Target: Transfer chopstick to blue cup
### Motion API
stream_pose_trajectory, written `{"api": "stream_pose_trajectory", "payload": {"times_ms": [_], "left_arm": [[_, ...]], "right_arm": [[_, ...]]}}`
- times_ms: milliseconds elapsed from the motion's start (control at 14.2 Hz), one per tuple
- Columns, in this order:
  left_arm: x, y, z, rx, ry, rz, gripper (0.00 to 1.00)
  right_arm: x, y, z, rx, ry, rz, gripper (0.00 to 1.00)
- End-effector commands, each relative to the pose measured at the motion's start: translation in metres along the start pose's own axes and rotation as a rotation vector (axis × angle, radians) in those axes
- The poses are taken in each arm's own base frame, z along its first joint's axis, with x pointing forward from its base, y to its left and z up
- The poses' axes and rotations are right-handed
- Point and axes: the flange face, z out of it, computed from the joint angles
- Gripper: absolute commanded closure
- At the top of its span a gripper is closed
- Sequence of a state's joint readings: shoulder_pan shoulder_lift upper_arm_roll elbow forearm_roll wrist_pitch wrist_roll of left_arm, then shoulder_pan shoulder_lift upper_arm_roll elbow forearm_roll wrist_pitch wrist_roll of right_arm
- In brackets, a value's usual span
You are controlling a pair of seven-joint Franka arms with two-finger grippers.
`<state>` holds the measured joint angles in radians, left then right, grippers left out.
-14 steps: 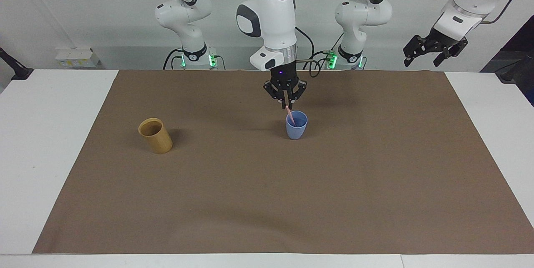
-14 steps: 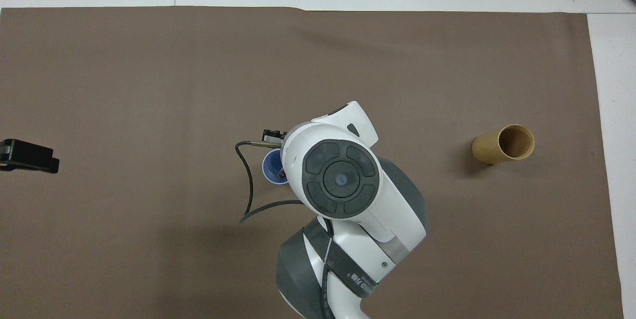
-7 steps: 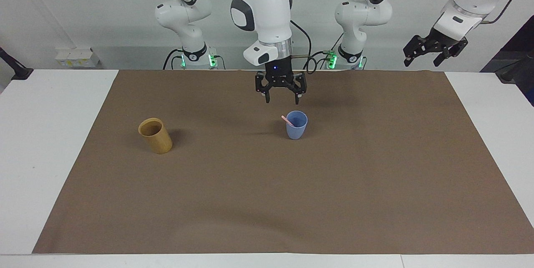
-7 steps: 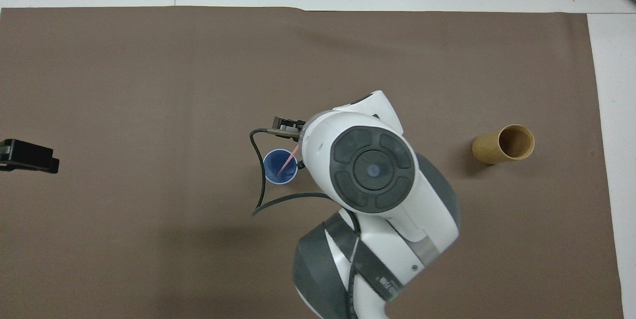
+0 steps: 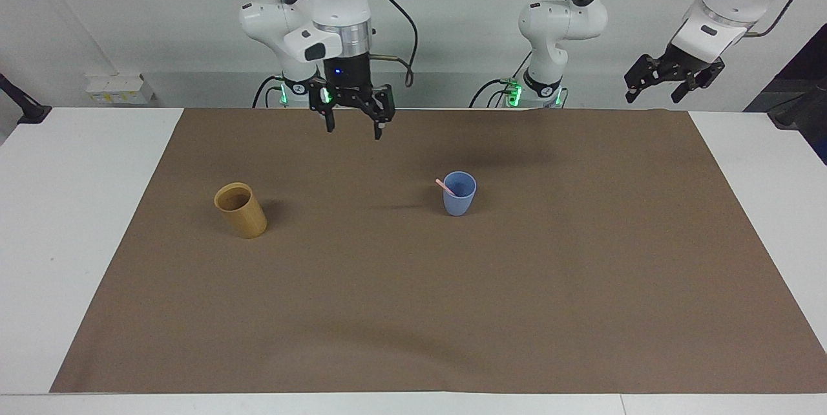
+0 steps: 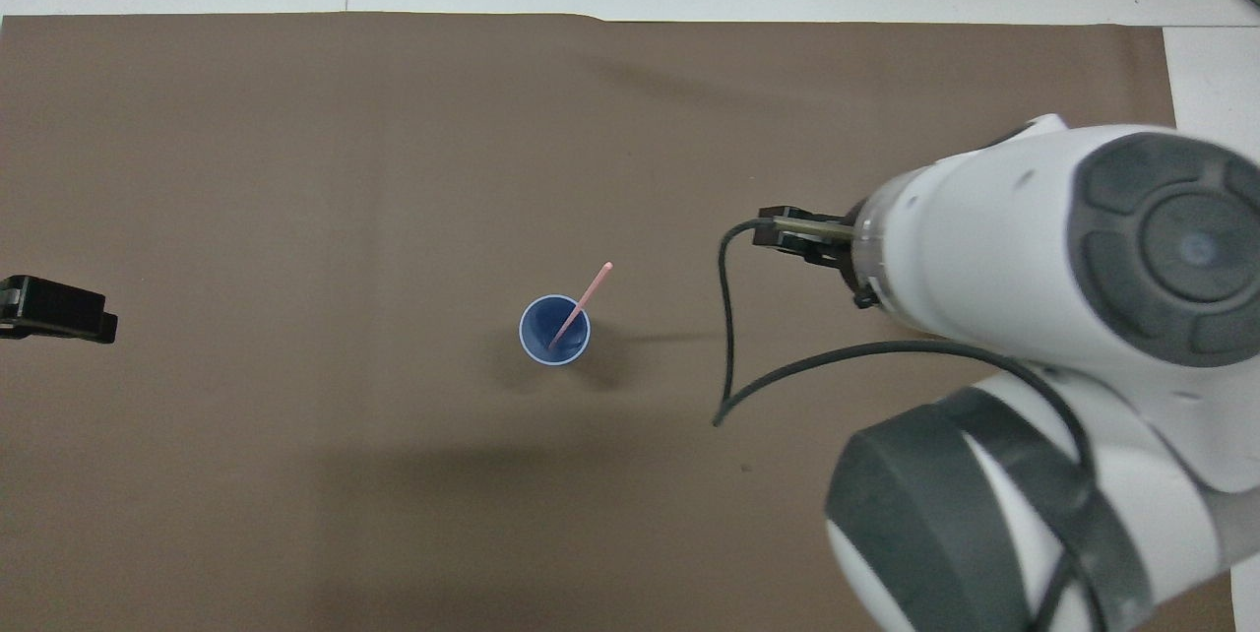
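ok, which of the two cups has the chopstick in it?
The blue cup, mid-mat. A pink chopstick leans out over its rim. The tan cup, toward the right arm's end of the table, shows nothing inside.

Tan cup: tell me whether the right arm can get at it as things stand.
Probably yes. The right gripper hangs open and empty above the mat, and nothing stands between it and the tan cup, which sits alone toward that arm's end.

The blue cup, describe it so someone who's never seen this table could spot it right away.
On the brown mat that covers the table, two cups stand apart. The blue cup is the small light-blue tumbler near the mat's middle, with a pink chopstick leaning out of it; the tan cup, toward the right arm's end, is taller.
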<state>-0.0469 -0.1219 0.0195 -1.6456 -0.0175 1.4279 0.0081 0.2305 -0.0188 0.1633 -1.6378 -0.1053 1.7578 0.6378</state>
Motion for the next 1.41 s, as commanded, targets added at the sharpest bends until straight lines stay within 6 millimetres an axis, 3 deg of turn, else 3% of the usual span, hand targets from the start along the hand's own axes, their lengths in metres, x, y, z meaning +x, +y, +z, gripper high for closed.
{"api": "stream_pose_trajectory", "payload": {"times_ms": [0, 212, 424, 847, 1342], "left_arm": [[-0.004, -0.002, -0.006, 0.005, 0.005, 0.004, 0.0], [-0.004, -0.002, -0.006, 0.005, 0.005, 0.004, 0.0], [-0.004, -0.002, -0.006, 0.005, 0.005, 0.004, 0.0], [-0.004, -0.002, -0.006, 0.005, 0.005, 0.004, 0.0], [-0.004, -0.002, -0.006, 0.005, 0.005, 0.004, 0.0]], "right_arm": [[0.008, 0.051, -0.012, -0.048, -0.041, -0.08, 0.0], [0.023, 0.081, -0.025, -0.059, -0.064, -0.18, 0.0], [0.039, 0.112, -0.04, -0.058, -0.107, -0.171, 0.0], [0.054, 0.146, -0.045, -0.049, -0.186, -0.165, 0.0], [0.056, 0.157, -0.044, -0.006, -0.2, -0.16, 0.0]]}}
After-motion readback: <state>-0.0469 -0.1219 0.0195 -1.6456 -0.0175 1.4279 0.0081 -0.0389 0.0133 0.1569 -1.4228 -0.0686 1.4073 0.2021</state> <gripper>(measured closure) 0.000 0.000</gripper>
